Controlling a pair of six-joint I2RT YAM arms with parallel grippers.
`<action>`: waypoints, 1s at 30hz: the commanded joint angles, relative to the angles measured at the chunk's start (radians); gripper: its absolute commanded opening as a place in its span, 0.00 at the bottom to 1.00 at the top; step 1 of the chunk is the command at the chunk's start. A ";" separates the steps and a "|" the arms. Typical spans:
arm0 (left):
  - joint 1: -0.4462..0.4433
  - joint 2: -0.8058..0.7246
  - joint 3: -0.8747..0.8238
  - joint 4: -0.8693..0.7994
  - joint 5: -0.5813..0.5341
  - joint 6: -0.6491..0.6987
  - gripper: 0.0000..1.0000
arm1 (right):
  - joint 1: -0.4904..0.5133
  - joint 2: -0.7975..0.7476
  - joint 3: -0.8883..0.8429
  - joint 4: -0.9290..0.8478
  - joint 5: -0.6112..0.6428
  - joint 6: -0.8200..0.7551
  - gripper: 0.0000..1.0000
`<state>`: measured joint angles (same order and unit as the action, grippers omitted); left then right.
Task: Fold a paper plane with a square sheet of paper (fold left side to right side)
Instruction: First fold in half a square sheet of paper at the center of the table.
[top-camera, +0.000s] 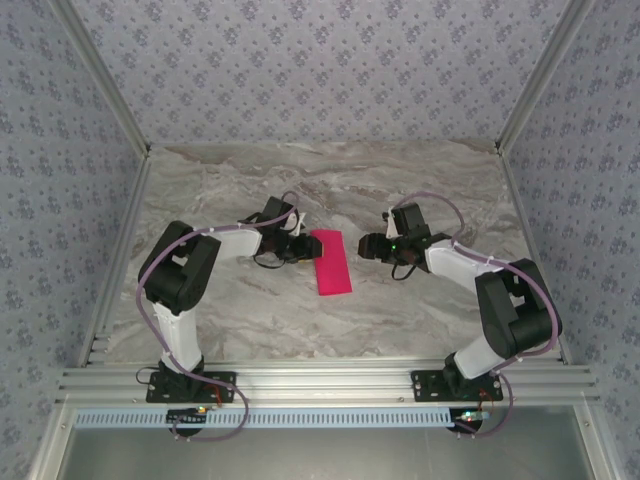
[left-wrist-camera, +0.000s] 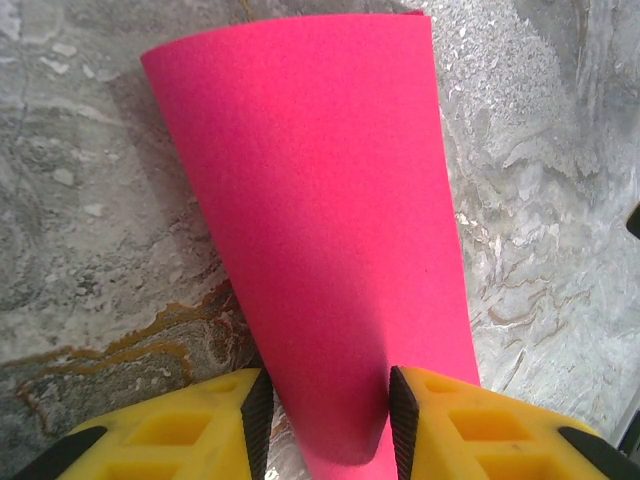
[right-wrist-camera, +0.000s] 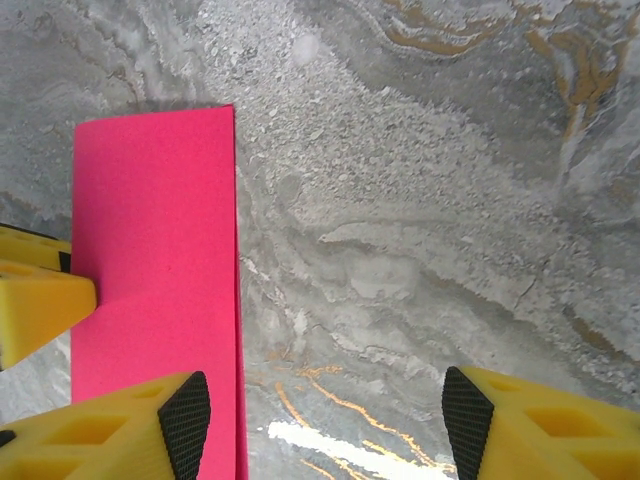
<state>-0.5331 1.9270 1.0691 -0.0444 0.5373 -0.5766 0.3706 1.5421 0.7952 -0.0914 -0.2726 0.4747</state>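
Observation:
The square sheet of paper lies folded in half as a narrow magenta-pink strip at the middle of the table. My left gripper is at the strip's left side. In the left wrist view its jaws are shut on the paper, which bulges up in a curve between the black pads. My right gripper hovers just right of the strip. It stands open over bare marble, its left finger above the paper's right edge. A yellow left-gripper finger rests on the paper.
The marble table stretches behind and to both sides of the strip. Patterned walls close it in on three sides. An aluminium rail with both arm bases runs along the near edge.

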 joint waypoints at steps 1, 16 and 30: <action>-0.018 0.061 0.005 -0.018 -0.049 0.021 0.38 | -0.001 -0.009 -0.011 0.022 -0.036 0.021 0.67; -0.018 0.067 0.003 -0.020 -0.057 0.020 0.38 | 0.052 0.095 0.031 0.119 -0.184 0.090 0.46; -0.018 0.068 -0.003 -0.023 -0.062 0.019 0.38 | 0.140 0.237 0.126 0.118 -0.199 0.117 0.25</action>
<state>-0.5331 1.9301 1.0729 -0.0494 0.5365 -0.5766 0.5026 1.7485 0.8886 0.0341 -0.4614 0.5785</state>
